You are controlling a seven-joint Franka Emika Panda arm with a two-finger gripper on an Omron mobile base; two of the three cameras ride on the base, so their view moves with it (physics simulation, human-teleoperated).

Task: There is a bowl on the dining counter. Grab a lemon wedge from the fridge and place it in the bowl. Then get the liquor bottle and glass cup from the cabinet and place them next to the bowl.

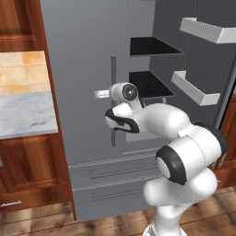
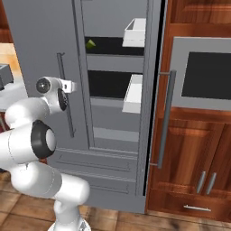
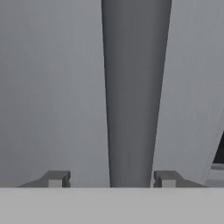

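Fridge step: gripper point(image 3: 109, 179) straddles the left door handle point(image 3: 134, 92), jaws apart, not yet clamped. Lemon wedge point(image 2: 91, 43) sits upper centre on fridge shelf point(image 2: 113, 47). Next: clench, pull.

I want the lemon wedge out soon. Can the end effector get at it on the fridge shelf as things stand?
Probably not directly: the end effector straddles the left door's handle, while the lemon wedge sits on an upper shelf behind the open right door.

A matt grey, smooth metal look is shown by the fridge door point(image 1: 87, 92) and its handle point(image 3: 135, 92); glossy reddish wood is seen on the cabinets point(image 2: 189, 149) at right.
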